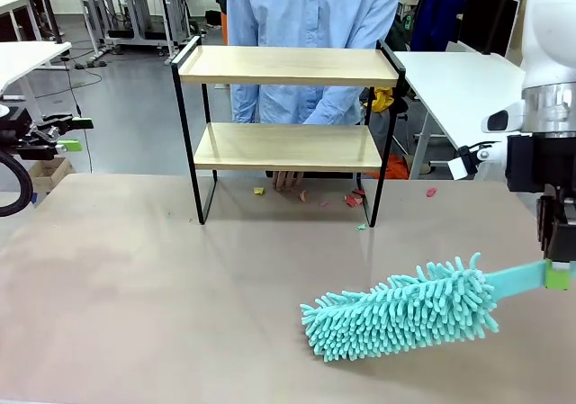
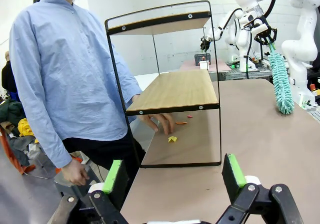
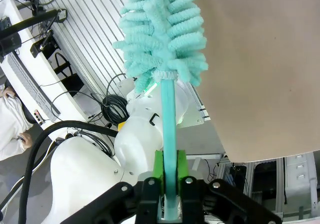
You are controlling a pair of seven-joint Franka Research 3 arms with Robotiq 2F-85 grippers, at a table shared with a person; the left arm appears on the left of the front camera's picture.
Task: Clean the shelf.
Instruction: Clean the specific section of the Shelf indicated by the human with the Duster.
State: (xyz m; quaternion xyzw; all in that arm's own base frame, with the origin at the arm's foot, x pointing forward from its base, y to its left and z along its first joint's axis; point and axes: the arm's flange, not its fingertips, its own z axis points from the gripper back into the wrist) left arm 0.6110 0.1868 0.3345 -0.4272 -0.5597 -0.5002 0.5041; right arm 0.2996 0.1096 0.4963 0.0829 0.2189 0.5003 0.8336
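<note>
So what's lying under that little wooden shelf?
Under the shelf, small coloured scraps lie on the table, and the person's hand rests among them. The lower board hides the wrist.

Front camera, robot's side, mid-distance, faces shelf (image 1: 286, 67) and person (image 1: 310, 17) across table (image 1: 135, 287); left wrist, low beside table, views shelf sidelong; right wrist, close-up along duster (image 3: 165, 29); duster common to all three.
</note>
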